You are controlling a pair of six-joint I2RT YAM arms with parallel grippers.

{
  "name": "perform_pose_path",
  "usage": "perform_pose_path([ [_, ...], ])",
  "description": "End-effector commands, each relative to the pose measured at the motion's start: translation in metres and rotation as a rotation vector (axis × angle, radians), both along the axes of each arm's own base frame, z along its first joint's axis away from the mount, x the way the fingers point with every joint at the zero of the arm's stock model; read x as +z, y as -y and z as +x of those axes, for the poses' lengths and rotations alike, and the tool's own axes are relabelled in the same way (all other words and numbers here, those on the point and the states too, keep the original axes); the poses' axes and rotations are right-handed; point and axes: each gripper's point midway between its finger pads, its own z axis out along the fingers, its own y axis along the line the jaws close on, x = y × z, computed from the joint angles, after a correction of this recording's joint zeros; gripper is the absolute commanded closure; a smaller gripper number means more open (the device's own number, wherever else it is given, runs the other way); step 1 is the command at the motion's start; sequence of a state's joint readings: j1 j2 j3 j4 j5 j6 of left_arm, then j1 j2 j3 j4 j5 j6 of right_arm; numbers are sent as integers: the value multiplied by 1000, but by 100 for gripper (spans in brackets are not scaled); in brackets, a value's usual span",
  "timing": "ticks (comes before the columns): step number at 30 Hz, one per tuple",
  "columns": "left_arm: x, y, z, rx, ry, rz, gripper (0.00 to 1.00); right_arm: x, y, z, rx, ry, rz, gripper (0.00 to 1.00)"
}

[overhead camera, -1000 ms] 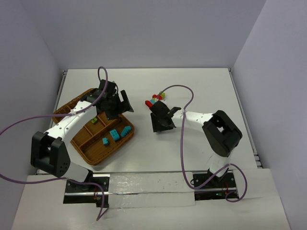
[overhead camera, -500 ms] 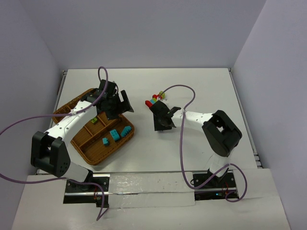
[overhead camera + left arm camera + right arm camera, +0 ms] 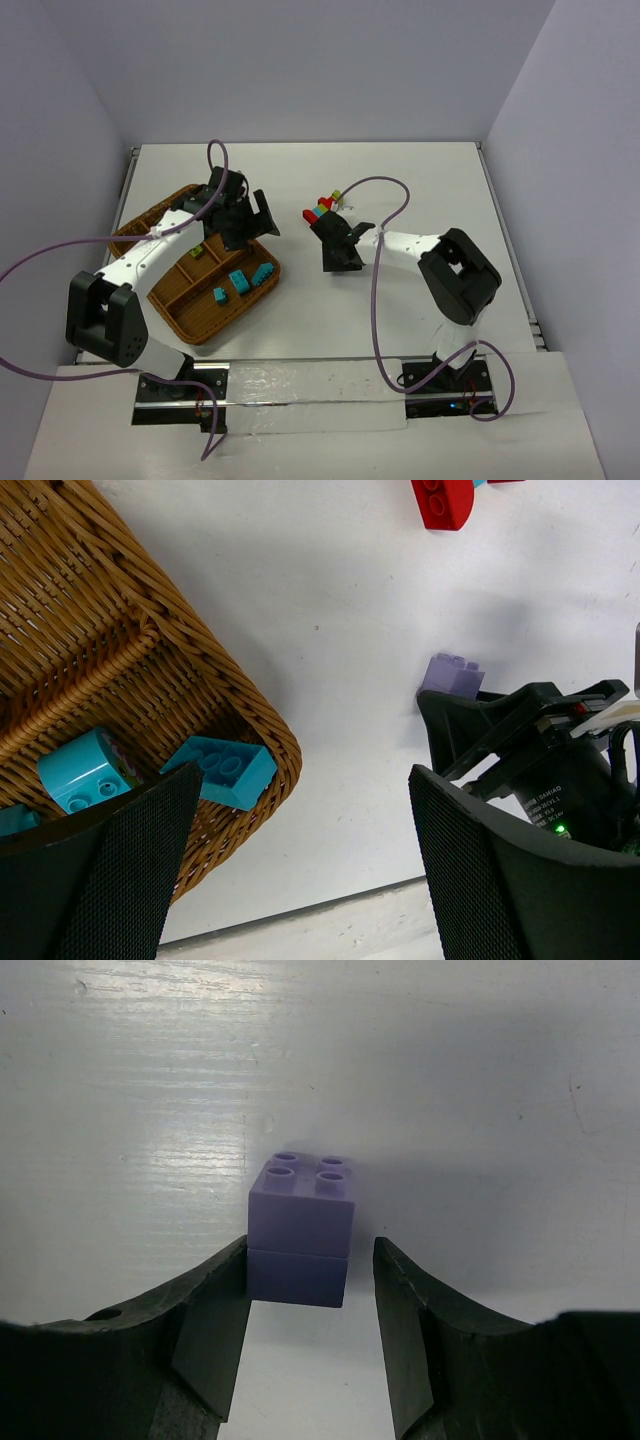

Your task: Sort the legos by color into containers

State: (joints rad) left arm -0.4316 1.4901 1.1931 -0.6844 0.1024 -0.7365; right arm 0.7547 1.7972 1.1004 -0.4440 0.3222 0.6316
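A purple lego [image 3: 300, 1222], two bricks stacked, stands on the white table between the fingertips of my right gripper [image 3: 310, 1260]. The left finger [image 3: 215, 1295] touches its side and a gap remains at the right finger, so the jaws are open around it. The left wrist view shows the same purple lego [image 3: 452, 675] at the tip of the right gripper [image 3: 530, 740]. My left gripper [image 3: 300, 865] hangs open and empty over the corner of the wicker tray [image 3: 120, 650], whose compartments are the containers. Teal legos [image 3: 222, 770] lie in that corner compartment.
Red, green and yellow legos [image 3: 325, 205] lie loose just beyond the right gripper [image 3: 325, 228]. A red brick [image 3: 445, 500] shows at the top of the left wrist view. The tray [image 3: 165, 290] also holds a green brick [image 3: 196, 250] and teal bricks [image 3: 238, 282].
The right gripper has shifted slightly toward the loose bricks at the far side. The left arm has stayed still.
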Motion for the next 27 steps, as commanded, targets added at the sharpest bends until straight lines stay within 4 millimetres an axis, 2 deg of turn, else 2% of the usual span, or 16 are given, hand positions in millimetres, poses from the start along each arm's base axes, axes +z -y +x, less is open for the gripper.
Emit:
perform_pose_path([
  [1, 15, 10, 11, -28, 57, -29, 9, 10, -3, 11, -40, 44, -10, 42],
  [5, 14, 11, 11, -32, 52, -27, 9, 11, -3, 12, -47, 48, -11, 40],
  [8, 14, 11, 11, -32, 53, -25, 9, 12, -3, 14, -53, 55, -12, 44],
  [11, 14, 11, 12, -32, 54, -24, 9, 13, -4, 15, -51, 60, -9, 56],
  [15, 13, 11, 12, -28, 52, -24, 9, 16, -4, 14, -41, 61, -5, 78],
  [18, 12, 11, 13, -26, 47, -16, 9, 26, -6, 15, -13, 75, 1, 84],
  [20, 13, 14, 14, -42, 33, -13, 8, 40, -10, 14, 50, 112, 29, 92],
  [22, 18, 21, 16, -68, 24, -37, 6, 73, -27, 12, 161, 189, 142, 96],
  [24, 21, 31, 17, -100, 20, -73, 4, 92, -35, 6, 296, 246, 184, 95],
  [27, 24, 40, 20, -151, 0, -78, 1, 107, -44, -11, 453, 260, 221, 95],
])
